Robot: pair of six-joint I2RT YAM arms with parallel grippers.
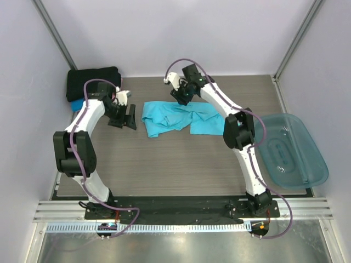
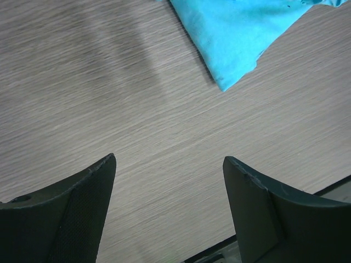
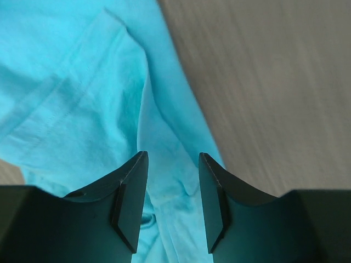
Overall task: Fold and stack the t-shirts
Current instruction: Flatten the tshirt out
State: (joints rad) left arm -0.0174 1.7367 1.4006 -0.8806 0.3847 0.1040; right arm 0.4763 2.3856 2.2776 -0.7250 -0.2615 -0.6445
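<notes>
Tub: the translucent teal plastic tub [image 1: 290, 150] sits at the right edge of the wood-grain surface [image 1: 164, 164], well apart from the shirt.
Shirt: the crumpled turquoise cloth t-shirt [image 1: 181, 118] lies mid-surface, directly under my right hand [image 1: 182, 96] and near my left hand [image 1: 127, 118].
Right hand: arm stretched far, hand released, fingers parted above the cloth.
Left hand: released wide, hanging over the wood grain.
</notes>
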